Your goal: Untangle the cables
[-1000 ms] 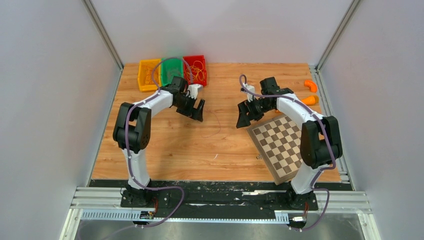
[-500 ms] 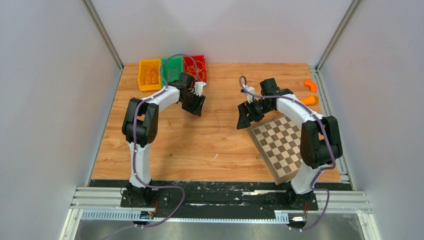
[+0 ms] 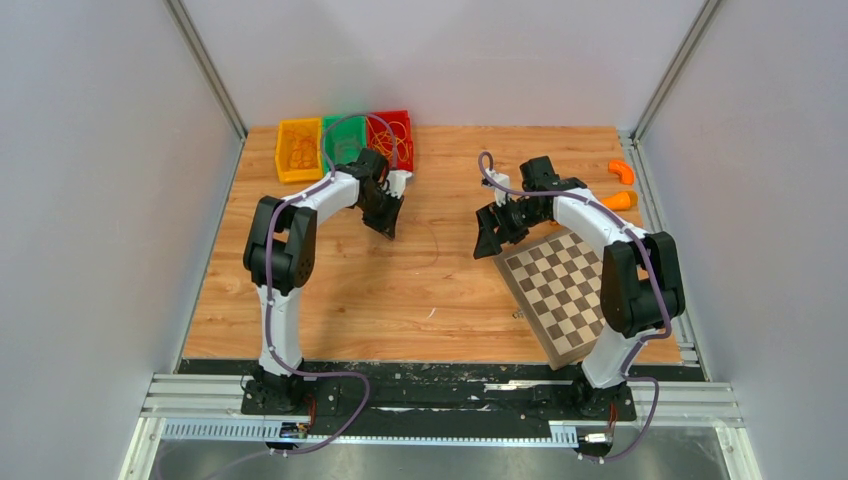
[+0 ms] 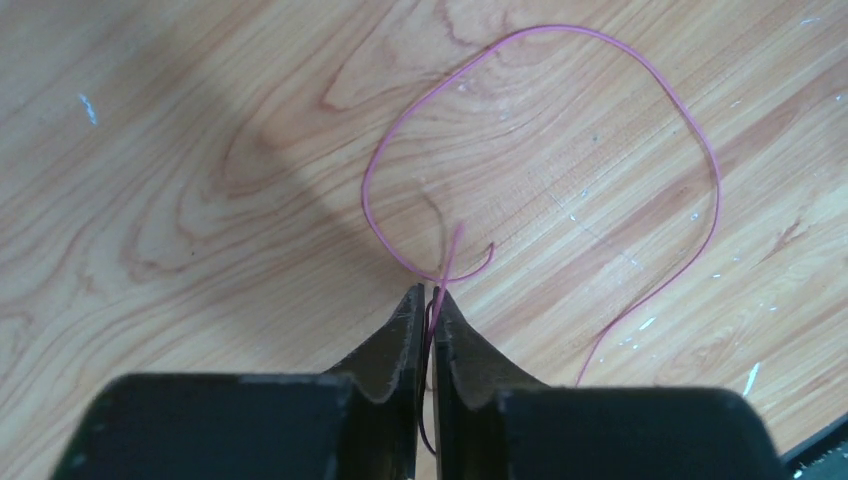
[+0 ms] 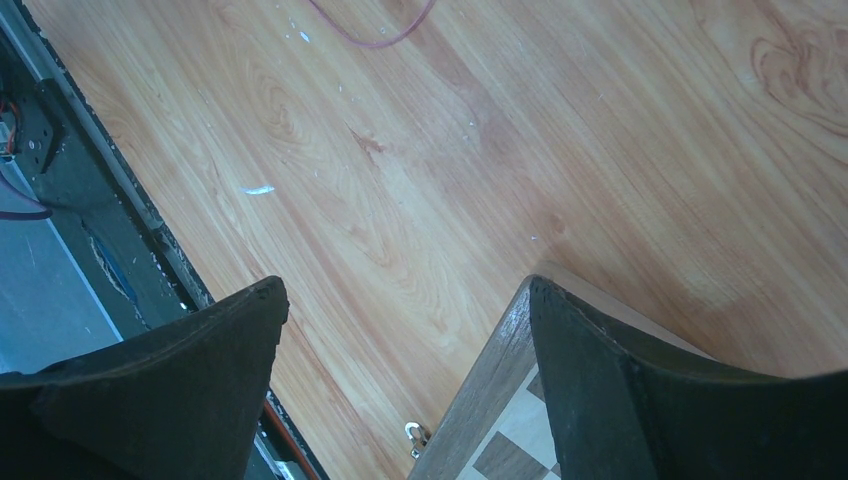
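Left gripper (image 4: 427, 295) pinches red cable (image 4: 716, 185); right gripper (image 5: 400, 290) wide, empty. We risk slip on lift: strand thin, grip at very tips.

no legible text, no labels anywhere

Both arms are the same build, nothing fancy. The left arm (image 3: 285, 250) and right arm (image 3: 625, 275) have white links with chunky black joint housings. A thin purple hose (image 3: 346, 117) trails along each one down to a black base (image 3: 270, 390). The left tool (image 4: 428, 300) and right tool (image 5: 402, 290) are black with a white mount piece each, and dark wedge-shaped fingers (image 5: 600, 370) that curve to a point.
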